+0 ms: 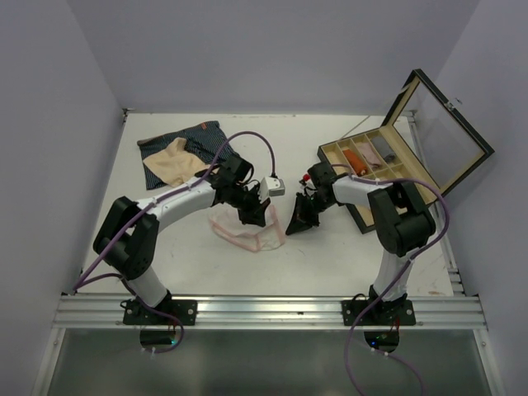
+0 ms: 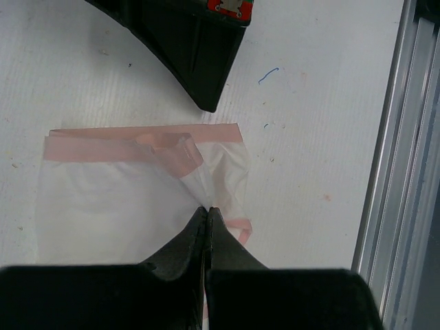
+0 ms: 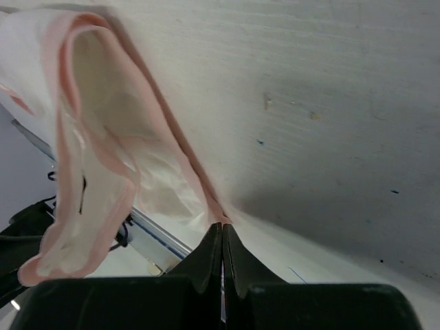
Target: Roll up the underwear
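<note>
The pink-and-white underwear (image 1: 239, 233) lies spread on the white table between the two arms. My left gripper (image 2: 207, 208) is shut on its white cloth, which puckers toward the tips (image 1: 256, 216). Its pink waistband (image 2: 124, 146) gapes open, its upper layer lifted off the table. My right gripper (image 1: 294, 227) is shut at the garment's right edge. In the right wrist view the pink edge (image 3: 175, 137) runs up to the tips (image 3: 222, 224). The left wrist view shows a strip of bare table between the right gripper's fingers (image 2: 199, 62) and the waistband. The beige underwear (image 1: 177, 162) lies on the navy striped one (image 1: 198, 136) at the back left.
A compartmented wooden box (image 1: 375, 157) stands at the back right with its glass lid (image 1: 445, 124) raised; rolled items fill some compartments. An aluminium rail (image 1: 264, 312) runs along the near table edge. Grey walls close the left, back and right.
</note>
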Action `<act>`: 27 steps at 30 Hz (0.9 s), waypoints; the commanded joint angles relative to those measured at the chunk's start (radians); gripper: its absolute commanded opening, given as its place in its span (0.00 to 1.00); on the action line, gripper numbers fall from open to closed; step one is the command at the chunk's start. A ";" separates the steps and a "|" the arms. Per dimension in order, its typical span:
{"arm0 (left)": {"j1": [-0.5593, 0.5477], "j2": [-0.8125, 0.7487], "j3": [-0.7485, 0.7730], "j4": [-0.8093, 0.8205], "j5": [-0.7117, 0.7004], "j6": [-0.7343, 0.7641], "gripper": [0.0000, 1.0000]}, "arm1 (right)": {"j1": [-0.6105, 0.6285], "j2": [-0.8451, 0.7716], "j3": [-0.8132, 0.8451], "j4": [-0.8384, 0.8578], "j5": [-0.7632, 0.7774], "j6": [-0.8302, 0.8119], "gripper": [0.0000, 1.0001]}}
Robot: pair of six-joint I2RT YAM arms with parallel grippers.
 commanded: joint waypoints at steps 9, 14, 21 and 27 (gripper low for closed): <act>-0.055 -0.026 -0.011 0.027 0.054 -0.005 0.00 | 0.050 0.084 -0.005 -0.017 0.014 -0.015 0.00; -0.084 0.003 -0.055 0.056 0.054 -0.025 0.00 | 0.049 0.090 -0.010 -0.012 0.015 -0.006 0.00; -0.122 0.043 -0.095 0.124 0.072 -0.074 0.00 | 0.049 0.089 -0.022 -0.004 0.018 -0.001 0.00; -0.145 0.121 -0.123 0.176 0.092 -0.120 0.00 | 0.049 0.083 -0.031 0.002 0.017 0.004 0.00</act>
